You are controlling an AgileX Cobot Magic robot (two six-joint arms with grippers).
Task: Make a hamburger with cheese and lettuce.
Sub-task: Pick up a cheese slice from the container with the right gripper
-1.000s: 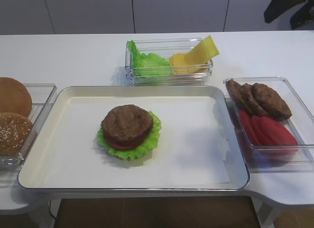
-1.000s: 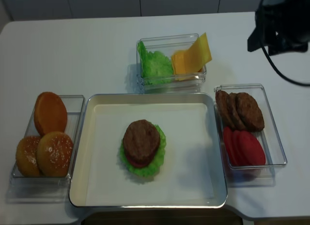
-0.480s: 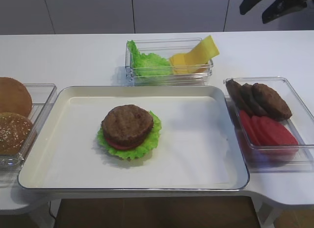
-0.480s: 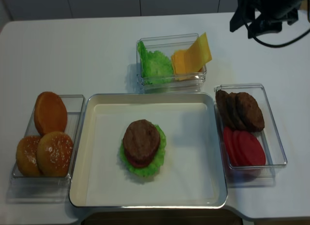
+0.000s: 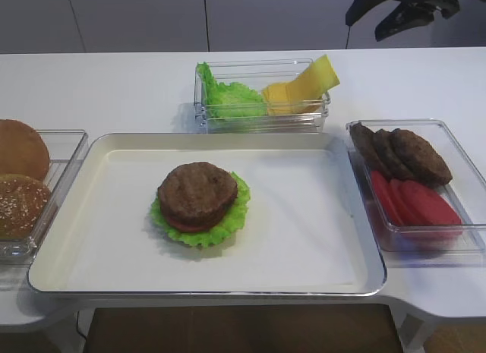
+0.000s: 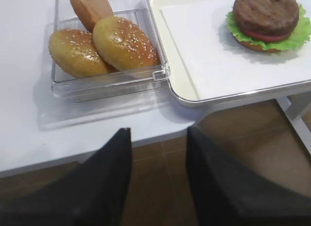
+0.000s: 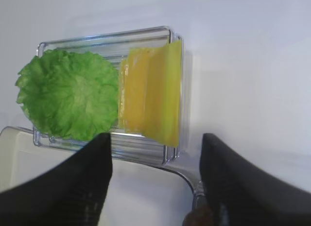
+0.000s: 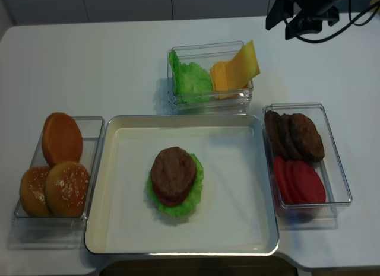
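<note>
Since the stack on the tray lacks its yellow slice, the scene reads as a reach toward the far box.

Right pincer (image 8: 295,18): it hangs above the far right of the surface (image 5: 114,87), just beyond the two-part box, jaws spread wide with nothing between them; its wrist view frames the cheese between the two dark jaws, so I judge it is lining up for that slice.

Left pincer (image 6: 158,182): parked off the near edge of the surface, below the bun box; jaws apart and empty, probably kept clear of the work.

Hamburger (image 5: 199,203): sits left of centre on the tray (image 5: 319,281), a brown patty over a red slice over a frilly leaf, no top bun and no cheese yet.

Far box (image 5: 258,119): clear, holding the lettuce (image 7: 68,97) on the left and the cheese (image 7: 150,99) on the right; several yellow slices lean up against the right wall and one pokes above the rim, which should make an edge easy to catch.

Right box (image 5: 456,159): brown patties (image 5: 402,154) overlapped at the back, tomato slices (image 5: 414,203) fanned at the front.

Left box (image 8: 92,124): three brown buns (image 8: 56,169), two of them seeded.
</note>
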